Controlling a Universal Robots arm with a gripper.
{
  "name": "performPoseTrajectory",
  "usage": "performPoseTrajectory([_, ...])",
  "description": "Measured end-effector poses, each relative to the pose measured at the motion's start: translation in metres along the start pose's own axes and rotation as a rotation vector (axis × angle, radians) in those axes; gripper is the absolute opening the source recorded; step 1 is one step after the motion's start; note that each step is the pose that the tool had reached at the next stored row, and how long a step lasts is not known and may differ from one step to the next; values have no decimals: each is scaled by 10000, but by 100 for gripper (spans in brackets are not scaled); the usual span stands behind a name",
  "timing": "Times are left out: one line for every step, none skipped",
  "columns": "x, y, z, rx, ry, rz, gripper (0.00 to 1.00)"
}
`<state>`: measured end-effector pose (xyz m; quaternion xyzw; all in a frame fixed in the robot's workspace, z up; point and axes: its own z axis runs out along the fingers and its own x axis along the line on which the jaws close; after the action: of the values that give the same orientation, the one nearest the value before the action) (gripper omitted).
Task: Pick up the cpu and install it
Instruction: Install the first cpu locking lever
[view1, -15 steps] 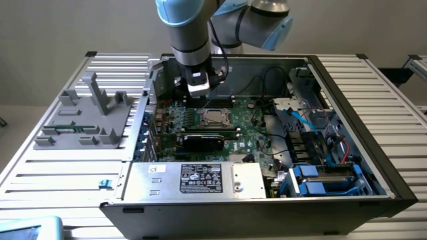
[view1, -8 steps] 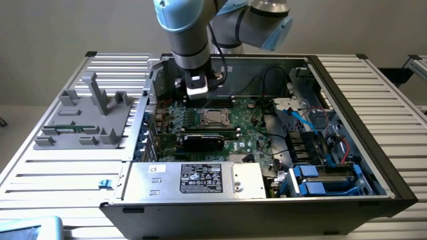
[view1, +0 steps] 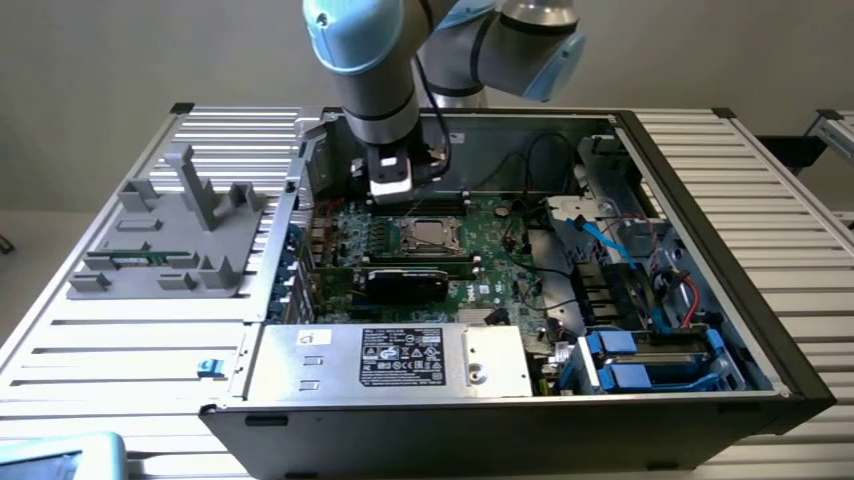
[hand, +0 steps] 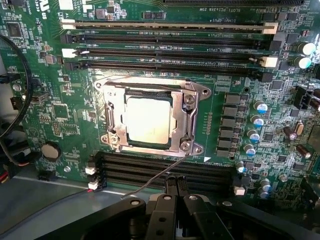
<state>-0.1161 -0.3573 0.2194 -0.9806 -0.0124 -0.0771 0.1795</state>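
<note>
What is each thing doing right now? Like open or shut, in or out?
cpu, lying in its socket.
frame, down around the cpu.
lever, sticking out, looks unhooked.
gripper, shut, holding nothing.
case, open, its side off.
card, plugged into the board.

Soft even room light, washed-out glare on the cpu (hand: 148, 120), dark shadowed foreground
</note>
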Motion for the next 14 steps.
performPoseTrajectory([-4, 2, 5, -5, 21, 56, 12])
performPoseTrajectory([-9, 4, 8, -13, 39, 105, 12])
performPoseTrajectory([-14, 5, 12, -20, 56, 151, 12])
performPoseTrajectory([-19, 7, 17, -28, 76, 202, 12])
performPoseTrajectory([-23, 9, 21, -38, 97, 259, 12])
performPoseTrajectory([-26, 11, 27, -44, 120, 318, 12])
performPoseTrajectory([-30, 14, 35, -53, 146, 384, 12])
performPoseTrajectory([-34, 17, 42, -62, 168, 445, 12])
performPoseTrajectory([-37, 20, 51, -71, 190, 505, 12])
performPoseTrajectory([-41, 23, 59, -78, 212, 563, 12])
performPoseTrajectory([-45, 25, 63, -77, 230, 612, 12])
performPoseTrajectory([-49, 26, 65, -61, 246, 659, 12])
performPoseTrajectory([-52, 27, 69, -30, 263, 703, 12])
performPoseTrajectory([-56, 28, 72, 4, 280, 750, 12])
